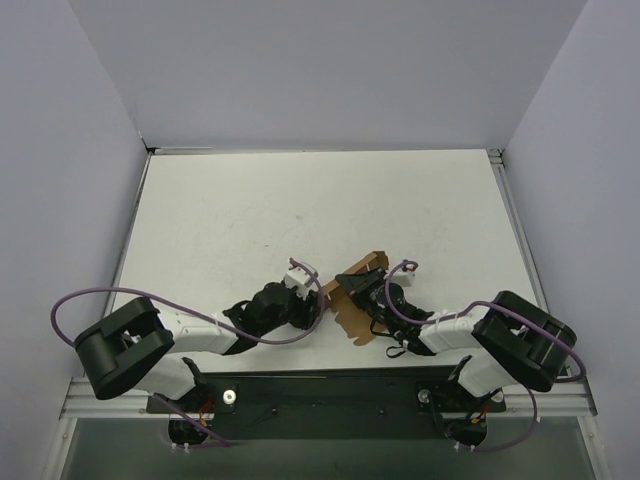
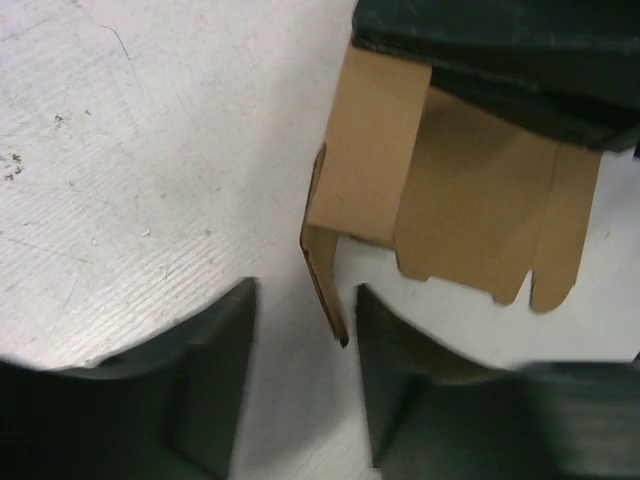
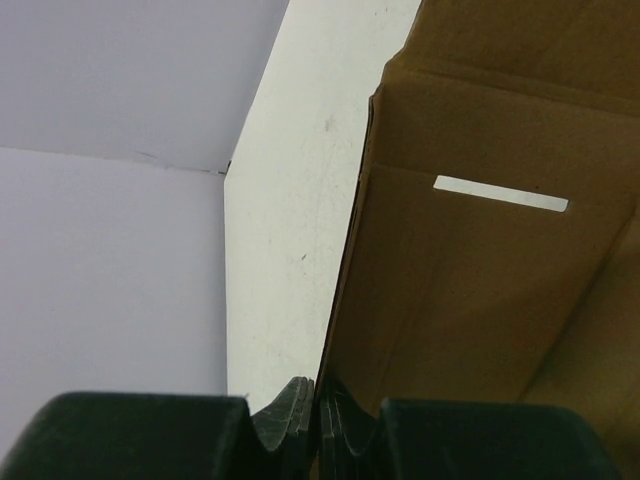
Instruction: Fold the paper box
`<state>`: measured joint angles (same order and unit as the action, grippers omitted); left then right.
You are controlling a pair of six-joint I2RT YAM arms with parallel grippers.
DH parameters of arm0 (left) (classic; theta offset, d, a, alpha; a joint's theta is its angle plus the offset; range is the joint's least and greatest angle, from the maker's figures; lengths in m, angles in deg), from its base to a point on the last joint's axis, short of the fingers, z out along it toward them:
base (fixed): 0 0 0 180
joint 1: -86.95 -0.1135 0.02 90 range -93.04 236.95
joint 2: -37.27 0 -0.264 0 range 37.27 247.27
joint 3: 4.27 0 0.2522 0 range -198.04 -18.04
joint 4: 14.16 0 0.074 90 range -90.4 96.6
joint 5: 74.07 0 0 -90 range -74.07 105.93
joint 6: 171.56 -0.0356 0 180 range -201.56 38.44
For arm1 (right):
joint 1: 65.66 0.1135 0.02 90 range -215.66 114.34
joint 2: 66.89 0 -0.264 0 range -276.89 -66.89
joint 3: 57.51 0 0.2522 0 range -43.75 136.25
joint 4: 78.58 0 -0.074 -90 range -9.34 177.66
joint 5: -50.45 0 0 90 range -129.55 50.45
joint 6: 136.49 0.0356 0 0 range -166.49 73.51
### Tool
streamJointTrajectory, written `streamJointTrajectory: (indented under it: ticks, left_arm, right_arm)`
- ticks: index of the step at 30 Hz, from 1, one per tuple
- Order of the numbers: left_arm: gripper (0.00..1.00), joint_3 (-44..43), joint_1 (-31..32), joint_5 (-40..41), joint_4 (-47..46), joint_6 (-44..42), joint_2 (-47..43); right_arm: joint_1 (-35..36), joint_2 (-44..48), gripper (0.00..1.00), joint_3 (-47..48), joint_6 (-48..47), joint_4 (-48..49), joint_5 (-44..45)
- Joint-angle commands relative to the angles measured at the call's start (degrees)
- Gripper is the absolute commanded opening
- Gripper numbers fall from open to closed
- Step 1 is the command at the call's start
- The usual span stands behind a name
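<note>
Presently, we found the paper box, half-folded, near the table's 6 o'clock edge. Our right gripper pinched one panel edge. Our left gripper, at the box's 9 o'clock, stood half open and empty, a raised flap at its mouth. We judged that closing off-crease could crumple the flap or break the pinch.
</note>
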<state>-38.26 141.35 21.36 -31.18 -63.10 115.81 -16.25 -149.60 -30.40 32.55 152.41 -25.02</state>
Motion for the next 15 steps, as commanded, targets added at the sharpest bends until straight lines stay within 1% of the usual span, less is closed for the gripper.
streamJointTrajectory:
  ticks: [1,2,3,4,5,6,7,8,9,12,13,14,15]
  left_arm:
    - [0.39,-3.2,0.7,3.4,-8.8,1.1,2.3]
    - [0.31,-3.4,0.8,3.4,-9.2,1.1,2.5]
    - [0.21,-4.1,0.8,3.5,-9.2,1.0,2.8]
    - [0.08,-4.6,0.8,4.3,-8.5,1.0,2.8]
    - [0.01,-5.2,0.9,4.7,-7.5,1.0,2.8]
    - [0.00,-6.7,1.0,5.0,-4.2,1.1,2.7]
    - [0.00,-7.5,0.9,6.1,-2.2,1.5,2.6]
    - [0.00,-8.3,1.1,6.6,-0.2,2.4,2.4]
    - [0.00,-9.3,1.1,7.0,3.8,3.1,2.3]
    - [0.00,-12.1,1.0,7.5,10.1,5.7,1.9]
    - [0.00,-13.0,1.1,7.7,11.3,6.4,1.6]
    - [0.00,-13.2,1.1,8.2,12.3,7.5,1.3]
    - [0.00,-13.5,1.2,8.5,14.0,7.8,0.8]
  right_arm:
    - [0.8,3.0,0.01,1.2,-2.1,-2.9,2.9]
    - [0.9,4.0,0.04,1.2,-2.3,-4.4,3.0]
    - [1.0,4.6,0.12,1.5,-2.6,-5.5,3.3]
    - [1.1,6.0,0.16,1.9,-3.0,-6.7,3.3]
    - [1.3,6.8,0.20,2.1,-3.5,-8.8,3.6]
    - [1.7,7.7,0.31,2.3,-4.1,-10.1,4.4]
    - [2.2,9.7,0.36,2.6,-5.0,-11.6,4.9]
    - [3.2,10.8,0.40,3.7,-5.4,-16.4,5.8]
    - [3.8,11.9,0.46,4.4,-5.8,-18.8,6.5]
    - [6.8,15.7,0.52,6.7,-8.9,-26.0,10.3]
    - [7.5,17.1,0.52,7.3,-9.3,-27.8,12.2]
    - [8.2,17.6,0.52,8.5,-9.4,-31.5,12.7]
    - [8.6,17.9,0.52,9.0,-9.3,-32.8,13.1]
